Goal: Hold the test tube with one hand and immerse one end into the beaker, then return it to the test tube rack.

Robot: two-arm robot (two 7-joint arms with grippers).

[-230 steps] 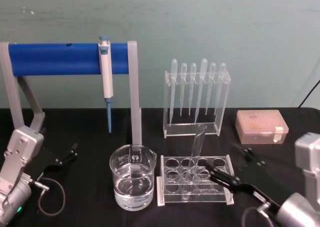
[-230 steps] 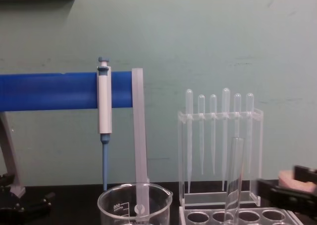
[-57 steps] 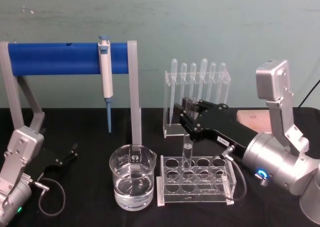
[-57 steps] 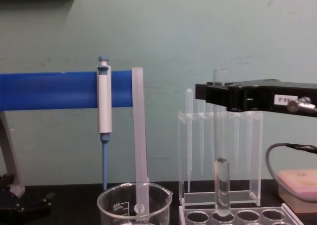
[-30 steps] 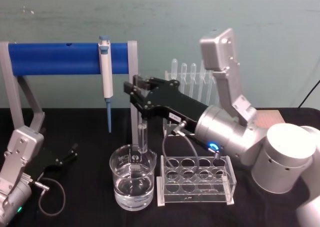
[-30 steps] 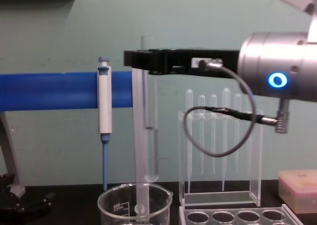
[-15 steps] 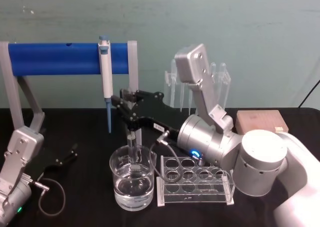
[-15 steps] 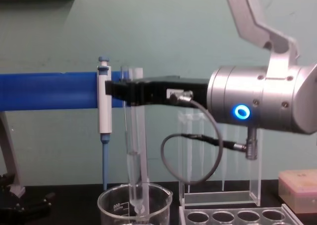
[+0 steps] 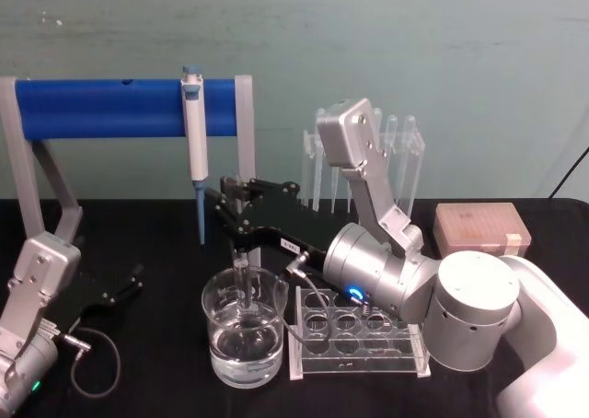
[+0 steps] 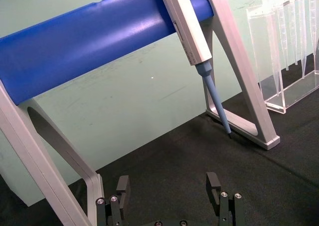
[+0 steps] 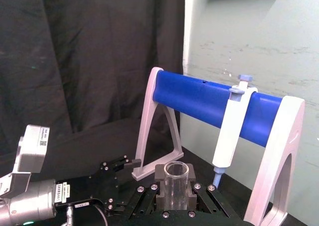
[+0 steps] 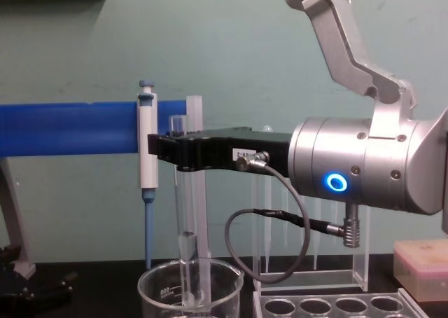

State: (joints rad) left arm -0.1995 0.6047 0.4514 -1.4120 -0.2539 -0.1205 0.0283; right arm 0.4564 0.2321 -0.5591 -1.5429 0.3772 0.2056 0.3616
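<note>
Right arm: reaches across from the right over the rack to the beaker; it has dropped since half a second ago.
Beaker: on the black table, left of the rack, part filled with clear liquid; the tube's lower end was already inside it a moment ago, now it is slightly lower.
Test tube rack: just right of the beaker, its holes vacant; the return step is still to come.
Right gripper: black jaws clamped on the tube just under its open rim; it sits lower against the blue bar than before.
Test tube: upright, round end below the beaker rim; whether it has met the liquid I cannot tell; it is still being lowered.
Left gripper: parked low at the left of the table, fingers apart, nothing in them.
</note>
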